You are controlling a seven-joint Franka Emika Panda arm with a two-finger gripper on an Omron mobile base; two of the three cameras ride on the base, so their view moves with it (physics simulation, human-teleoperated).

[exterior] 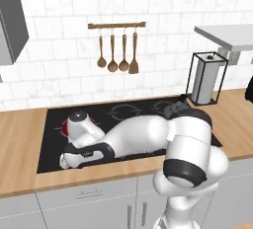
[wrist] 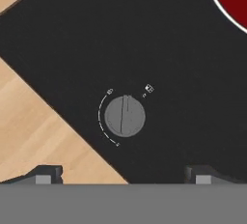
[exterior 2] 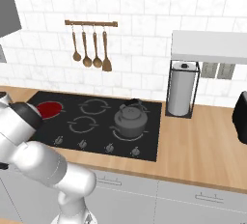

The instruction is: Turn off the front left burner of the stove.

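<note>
The arm is stretched low over the near left corner of the stove (exterior 2: pixel 144 121), and the gripper (wrist: pixel 123 172) hangs just above a small grey knob (wrist: pixel 125 116) set in the black glass close to the front edge. From the hand view the jaws stand wide apart, one tip at each lower corner, with nothing between them; the knob sits roughly midway across the gap but a little ahead of the tips, not yet touched.

The left burner (exterior 2: pixel 49 108) glows solid red at the left of the cooktop, so it looks to be on. In the hand view its red edge sits at the upper right, not far from the knob, which makes me think this is the dial that governs it. A kettle (exterior 2: pixel 129 118) rests on the front right ring, well away from the work. The wooden countertop (exterior 2: pixel 202 141) runs around the cooktop.

I would say the reaching step is nearly done and the grasp has not begun. Next the hand needs to drop and ease forward until the tips straddle the knob, close on it, then twist it back to its off mark.
</note>
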